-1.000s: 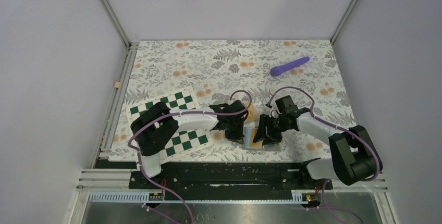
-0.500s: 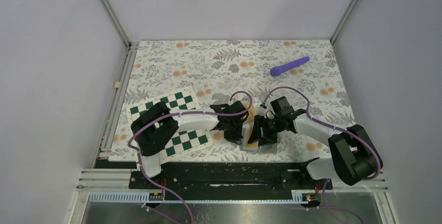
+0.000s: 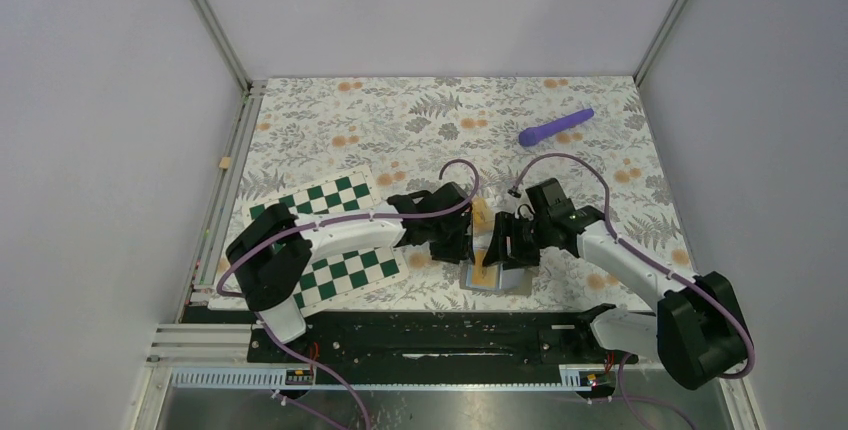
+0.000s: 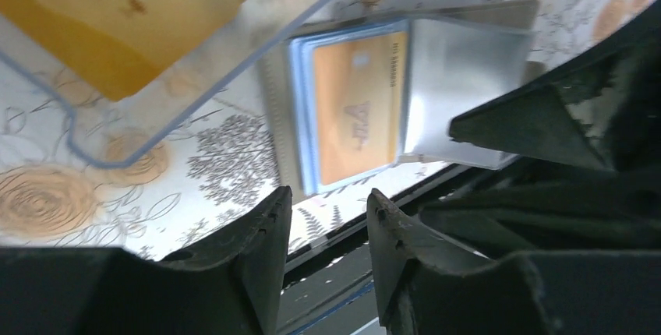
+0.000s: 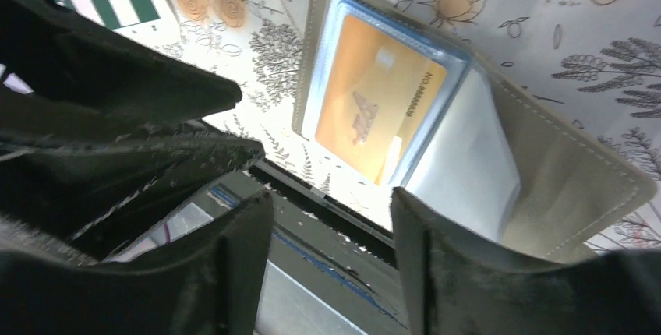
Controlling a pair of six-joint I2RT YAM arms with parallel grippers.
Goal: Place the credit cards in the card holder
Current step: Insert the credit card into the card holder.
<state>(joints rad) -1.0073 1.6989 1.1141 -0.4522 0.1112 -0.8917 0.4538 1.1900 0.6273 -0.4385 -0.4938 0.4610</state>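
Observation:
The grey card holder (image 3: 497, 277) lies open on the floral cloth near the front edge. One orange-yellow credit card (image 4: 357, 117) sits in its clear blue-edged sleeve (image 5: 379, 113), and a loose clear flap (image 5: 468, 167) lies beside the card. A second credit card (image 4: 132, 15) rests under a clear plastic edge, just behind the holder (image 3: 483, 213). My left gripper (image 3: 457, 243) hovers at the holder's left, open and empty (image 4: 327, 210). Over the holder's right part, my right gripper (image 3: 507, 245) is open with nothing between its fingers (image 5: 331, 206).
A green-and-white chessboard (image 3: 335, 195) lies under the left arm. A purple rod (image 3: 556, 127) rests at the back right. The black base rail (image 3: 450, 330) runs close in front of the holder. The two grippers stand close to each other.
My left gripper has opened and risen a little. The right gripper has opened a little wider and shifted slightly.

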